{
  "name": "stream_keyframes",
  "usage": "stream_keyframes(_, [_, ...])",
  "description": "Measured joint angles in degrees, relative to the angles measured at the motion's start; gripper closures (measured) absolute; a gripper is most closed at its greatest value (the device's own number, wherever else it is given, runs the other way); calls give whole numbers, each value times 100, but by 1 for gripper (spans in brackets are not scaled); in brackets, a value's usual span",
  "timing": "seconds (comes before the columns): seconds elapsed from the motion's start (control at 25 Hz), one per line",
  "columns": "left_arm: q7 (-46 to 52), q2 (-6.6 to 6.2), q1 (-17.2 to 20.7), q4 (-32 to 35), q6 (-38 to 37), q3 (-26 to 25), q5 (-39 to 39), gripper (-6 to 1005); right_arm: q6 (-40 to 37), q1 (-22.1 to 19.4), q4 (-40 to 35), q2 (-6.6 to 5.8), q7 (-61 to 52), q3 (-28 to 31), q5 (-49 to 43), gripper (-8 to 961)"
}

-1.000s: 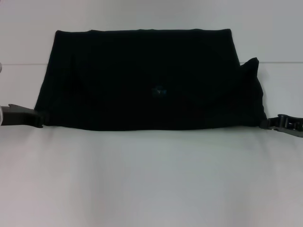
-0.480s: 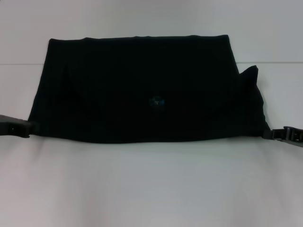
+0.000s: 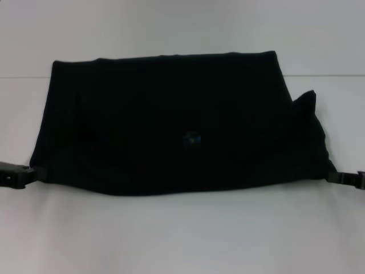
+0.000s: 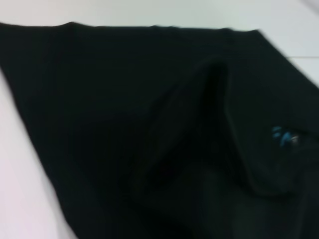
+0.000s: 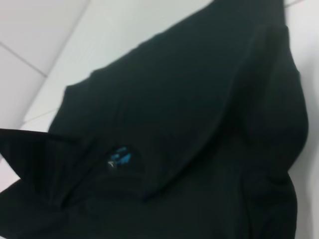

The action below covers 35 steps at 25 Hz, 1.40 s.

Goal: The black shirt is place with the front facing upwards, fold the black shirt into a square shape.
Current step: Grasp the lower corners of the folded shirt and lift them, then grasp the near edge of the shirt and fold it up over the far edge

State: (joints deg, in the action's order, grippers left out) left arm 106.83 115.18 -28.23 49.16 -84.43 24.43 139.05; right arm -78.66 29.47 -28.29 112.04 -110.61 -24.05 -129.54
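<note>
The left gripper (image 3: 25, 174) is clamped on the black shirt (image 3: 177, 123) at its near left corner, and the right gripper (image 3: 336, 177) pinches the near right corner — the cloth hangs stretched between them, above the white worktop (image 3: 182, 240). A small blue neck label (image 3: 192, 138) shows mid-cloth.

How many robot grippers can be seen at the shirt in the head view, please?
2: the left gripper at the black shirt's near left corner, the right gripper at its near right corner. Their fingertips are hard to make out.
</note>
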Motion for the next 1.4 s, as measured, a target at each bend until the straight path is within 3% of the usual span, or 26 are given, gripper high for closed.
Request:
stream_keyframes(0.2, [-294,-120,242,-106,-889,-449,-218,1000,-564,-258,-139,-22,453,174,0,918])
stream_keyframes(0.4, [-554,-349,549,-462,-1661,-769,-368,1000,-1091,-500,-148,-57,941,220,-1,918])
stream_keyframes(0.64, [-925,-536,897,-775,-2284,-1116,-404,999,-1937,-876,-151,-68,1718,518,-5,918])
stream_keyframes(1.4, [-1046,-545,1608,-856,-2622,-1218,-202,1000,-3312,-2176,-212,-76,2724,1104,-54,919])
